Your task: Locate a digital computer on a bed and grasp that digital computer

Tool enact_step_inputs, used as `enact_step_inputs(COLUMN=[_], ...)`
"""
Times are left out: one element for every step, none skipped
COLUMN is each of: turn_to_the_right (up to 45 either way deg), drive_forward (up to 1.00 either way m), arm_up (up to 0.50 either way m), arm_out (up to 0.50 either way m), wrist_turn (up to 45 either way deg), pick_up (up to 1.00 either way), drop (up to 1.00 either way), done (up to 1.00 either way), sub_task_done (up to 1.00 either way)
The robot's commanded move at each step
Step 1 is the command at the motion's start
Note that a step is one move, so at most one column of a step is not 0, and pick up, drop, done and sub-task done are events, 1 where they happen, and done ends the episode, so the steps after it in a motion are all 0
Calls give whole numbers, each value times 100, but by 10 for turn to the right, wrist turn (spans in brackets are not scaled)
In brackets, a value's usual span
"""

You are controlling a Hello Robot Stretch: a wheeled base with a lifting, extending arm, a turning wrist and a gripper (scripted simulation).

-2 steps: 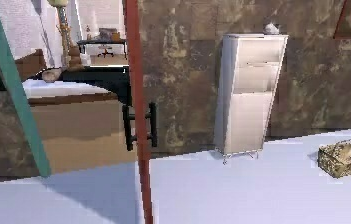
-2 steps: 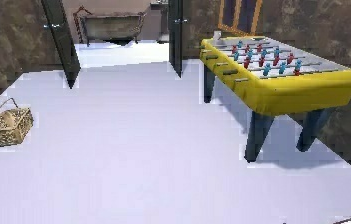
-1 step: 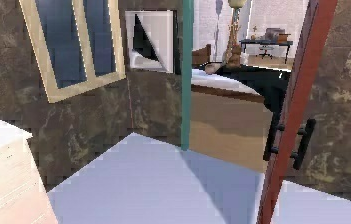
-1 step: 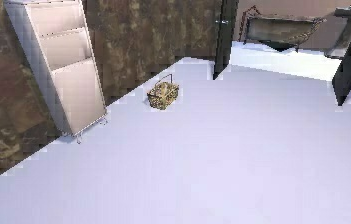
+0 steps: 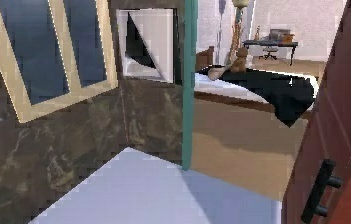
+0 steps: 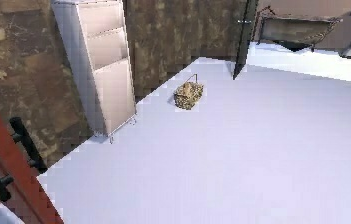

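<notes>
the bed [image 5: 211, 84] is through the doorway, past the red door [image 5: 338, 130]. a dark lump [image 5: 223, 70] on it may be the computer. i could bump the door driving in. i cannot tell the gripper's state.

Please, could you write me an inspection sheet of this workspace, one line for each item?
Surface: pale floor.
Job's things: bed with black blanket beyond the doorway; a dark shape lies on it, too small to name as the computer.
Clutter: wicker basket on the floor near a white shelf unit.
Grippers: nothing seen.
Cables: nothing seen.
Surroundings: window, marble wall, red-brown door, far desk.
</notes>
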Motion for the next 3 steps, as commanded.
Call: enact_step_inputs(turn_to_the_right=[-30,-120,0], drive_forward=[0,0,20], arm_up=[0,0,0], arm_out=[0,0,0], wrist_turn=[0,0,0], pick_up=[0,0,0], drop=[0,0,0], done=[0,0,0], sub_task_done=[0,0,0])
